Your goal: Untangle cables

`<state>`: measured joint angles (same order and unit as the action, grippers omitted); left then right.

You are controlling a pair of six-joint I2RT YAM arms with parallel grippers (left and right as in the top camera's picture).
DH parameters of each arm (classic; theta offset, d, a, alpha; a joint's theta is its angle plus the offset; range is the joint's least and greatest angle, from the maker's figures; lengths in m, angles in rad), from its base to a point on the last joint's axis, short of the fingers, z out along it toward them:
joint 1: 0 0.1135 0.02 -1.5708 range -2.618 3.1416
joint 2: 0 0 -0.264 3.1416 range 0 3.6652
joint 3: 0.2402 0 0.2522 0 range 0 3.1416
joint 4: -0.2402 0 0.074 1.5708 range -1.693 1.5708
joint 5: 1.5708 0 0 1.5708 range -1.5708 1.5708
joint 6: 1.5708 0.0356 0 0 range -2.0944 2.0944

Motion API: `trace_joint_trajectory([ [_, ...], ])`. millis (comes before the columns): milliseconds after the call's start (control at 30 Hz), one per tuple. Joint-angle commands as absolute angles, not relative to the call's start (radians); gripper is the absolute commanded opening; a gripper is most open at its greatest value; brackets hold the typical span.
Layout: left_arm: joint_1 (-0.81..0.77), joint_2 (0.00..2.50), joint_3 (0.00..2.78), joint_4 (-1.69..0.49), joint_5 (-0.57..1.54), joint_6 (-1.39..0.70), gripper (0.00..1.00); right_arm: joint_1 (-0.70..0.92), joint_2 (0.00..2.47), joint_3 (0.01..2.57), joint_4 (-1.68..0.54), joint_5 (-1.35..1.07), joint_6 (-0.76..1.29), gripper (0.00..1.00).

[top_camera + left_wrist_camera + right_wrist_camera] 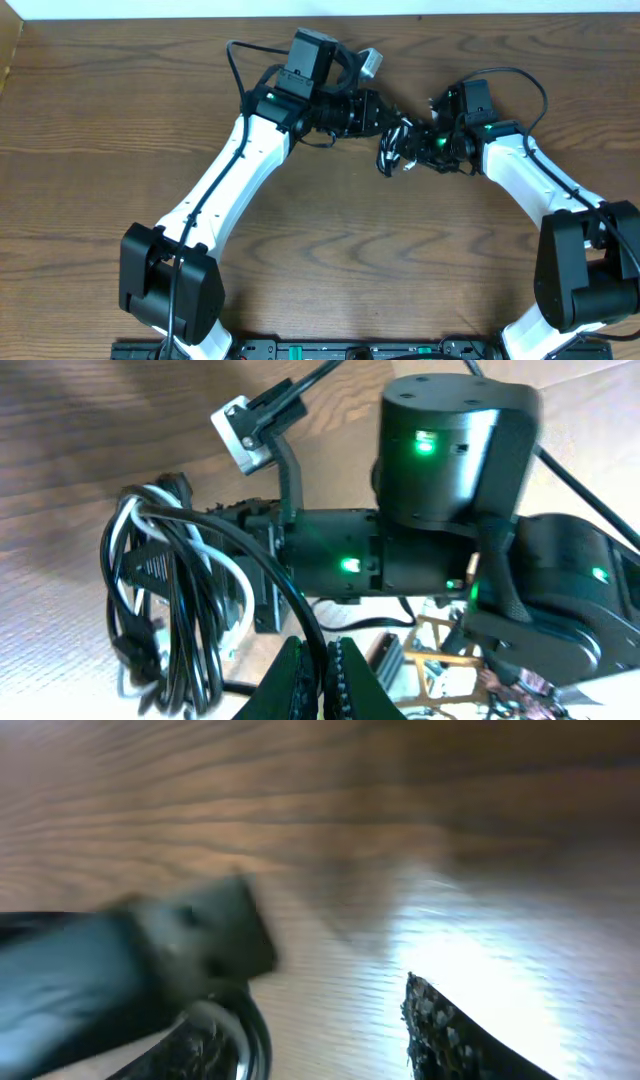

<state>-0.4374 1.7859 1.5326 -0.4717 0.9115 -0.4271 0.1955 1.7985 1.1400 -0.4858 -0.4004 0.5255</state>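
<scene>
Overhead view: the two white-and-black arms converge over the far centre of the brown wood-grain table (330,260), and the tangled bundle of thin white and black cables (393,152) lies between them. The left gripper (390,120) sits just up-left of the bundle and the right gripper (425,140) closes in from the right. This opposed stance suggests that one arm holds the bundle while the other moves in beside it. No container appears in this view. Left wrist view: the left gripper (322,660) has its ribbed fingers (295,680) drawn almost together. A single thin black cord (300,615) arcs out of the bundle and passes down between them, apparently pinched there. The rest of the cables (170,610) hang in loose loops at left, where the white cord (120,528) threads among black strands, right against the tip of the right arm. The right arm's black cylindrical wrist housing (450,480) shows green lamps, and its small grey camera module (243,435) projects above. Holding the bundle by one strand seems meant to carry it and lay it down. Right wrist view: the picture is heavily blurred. The right gripper (325,1030) has its dark fingers (450,1045) set well apart, with bare table (400,800) between them. A dark blurred block (150,960) lies at left and cannot be identified. No cord can be made out with certainty between the fingers.
</scene>
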Motion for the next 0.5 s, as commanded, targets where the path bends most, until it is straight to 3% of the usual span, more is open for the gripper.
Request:
trace_joint_trajectory([
  [0,-0.401,1.789,1.539,-0.461,1.033,-0.44,0.07,0.159,1.813,1.156,-0.543,-0.215,0.545,0.47],
  [300,-0.335,1.789,1.539,-0.471,1.02,-0.37,0.07,0.061,1.813,1.156,-0.72,-0.055,0.479,0.47],
  [467,-0.323,1.79,1.538,-0.58,0.815,-0.313,0.07,0.012,1.813,1.156,-0.781,-0.009,0.43,0.45],
])
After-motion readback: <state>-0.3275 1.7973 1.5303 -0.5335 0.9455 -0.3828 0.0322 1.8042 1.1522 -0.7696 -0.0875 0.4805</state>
